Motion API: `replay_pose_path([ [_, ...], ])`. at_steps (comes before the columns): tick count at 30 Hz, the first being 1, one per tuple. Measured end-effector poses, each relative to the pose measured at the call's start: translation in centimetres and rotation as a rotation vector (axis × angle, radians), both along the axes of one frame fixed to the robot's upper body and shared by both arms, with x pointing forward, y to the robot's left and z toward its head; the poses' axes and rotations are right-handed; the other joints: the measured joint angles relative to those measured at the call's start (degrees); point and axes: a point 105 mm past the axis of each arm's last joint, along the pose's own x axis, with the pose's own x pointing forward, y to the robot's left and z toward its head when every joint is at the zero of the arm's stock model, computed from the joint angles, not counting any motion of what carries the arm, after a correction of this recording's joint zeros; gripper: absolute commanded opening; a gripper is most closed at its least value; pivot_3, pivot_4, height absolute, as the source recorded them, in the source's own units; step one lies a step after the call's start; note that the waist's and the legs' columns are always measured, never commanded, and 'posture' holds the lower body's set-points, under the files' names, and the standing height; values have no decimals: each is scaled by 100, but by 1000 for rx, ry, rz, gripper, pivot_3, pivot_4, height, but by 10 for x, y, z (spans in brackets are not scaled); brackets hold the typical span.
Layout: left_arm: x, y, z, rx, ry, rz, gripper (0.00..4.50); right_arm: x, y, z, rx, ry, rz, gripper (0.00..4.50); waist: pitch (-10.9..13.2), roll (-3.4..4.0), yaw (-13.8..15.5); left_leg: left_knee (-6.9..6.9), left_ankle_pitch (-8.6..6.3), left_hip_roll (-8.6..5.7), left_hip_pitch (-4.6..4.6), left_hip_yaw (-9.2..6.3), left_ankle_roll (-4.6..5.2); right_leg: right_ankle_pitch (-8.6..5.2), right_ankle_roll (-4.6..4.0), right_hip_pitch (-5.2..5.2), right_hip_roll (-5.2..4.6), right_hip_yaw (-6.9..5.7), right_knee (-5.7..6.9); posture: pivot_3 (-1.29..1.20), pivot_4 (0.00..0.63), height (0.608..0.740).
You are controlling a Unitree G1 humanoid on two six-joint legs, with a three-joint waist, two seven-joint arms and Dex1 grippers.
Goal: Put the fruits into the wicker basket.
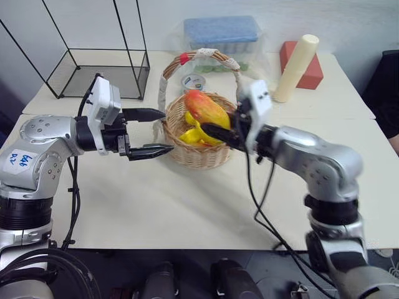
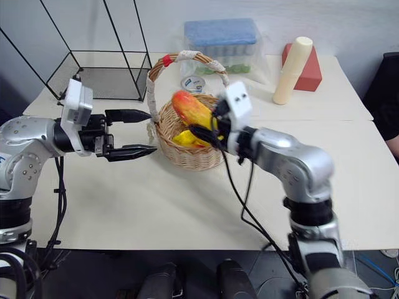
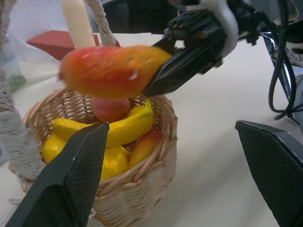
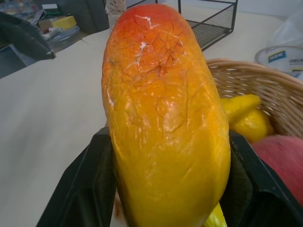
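Presently on cream table (image 1: pixel 187 212), itemised:

1. Mango (image 1: pixel 206 109), oval, red at one end shading to orange-yellow; clamped between the two black fingers of right gripper (image 1: pixel 215 131); held above the open mouth of wicker basket (image 1: pixel 196 152), not resting on its contents. Crackled skin visible in right wrist view (image 4: pixel 165 123), fingers pressed on both flanks.

2. Wicker basket, round, tan weave, tall arched handle (image 1: pixel 202 56) wrapped in white with a red band; standing upright near table centre. Contents: banana (image 3: pixel 125 130), curved, yellow, lying across the top; peach (image 3: pixel 110 109), pink-red, behind the banana; yellow lemons (image 3: pixel 113 163) below; one further red-yellow fruit (image 3: pixel 144 146) against the near wall, kind unclear.

3. Left gripper (image 1: pixel 159 132), jaws spread wide, empty; hovering level just beside the basket's left wall, apart from it.

4. Black wire-frame basket (image 1: pixel 100 75), far left of table, well apart from the wicker basket.

5. Clear plastic box with blue lid (image 1: pixel 221 34), behind the wicker basket.

6. Round tin (image 1: pixel 194 81), label illegible, between plastic box and wicker basket.

7. Cream cylinder (image 1: pixel 296 65), leaning against red block (image 1: pixel 308 71), far right.
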Motion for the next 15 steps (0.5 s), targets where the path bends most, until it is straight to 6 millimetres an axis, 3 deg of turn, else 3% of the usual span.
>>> replay_pose_path([
  [2, 0, 0, 0, -2, -2, 4, 4500, 9, -2, -7, -33, 16, -42, 3542, 0, 0, -3, -1, -1, -1, -6, -1, 3, 0, 0, 1, -2, 0, 7, 0, 150, 740],
  [5, 0, -1, 1, -1, -9, 6, 4500, 13, -7, -11, -64, 10, -71, 3542, 0, 0, -35, -6, -2, 0, -8, 0, 4, 0, 0, -4, 0, -1, 10, 0, 150, 740],
  [11, -3, 3, 6, -3, -36, 31, 4500, -20, -32, 1, -16, -44, -41, 3542, 0, 0, -31, -15, -2, 3, -8, -1, 3, 0, 0, -3, 2, -3, 8, 0, 150, 740],
  [15, -2, 3, 7, -9, -38, 31, 4500, -24, -49, 2, -34, -71, -104, 3542, 0, 0, -52, -8, 0, 2, -3, 3, 0, 0, 0, -1, 4, 1, -5, 0, 150, 740],
])
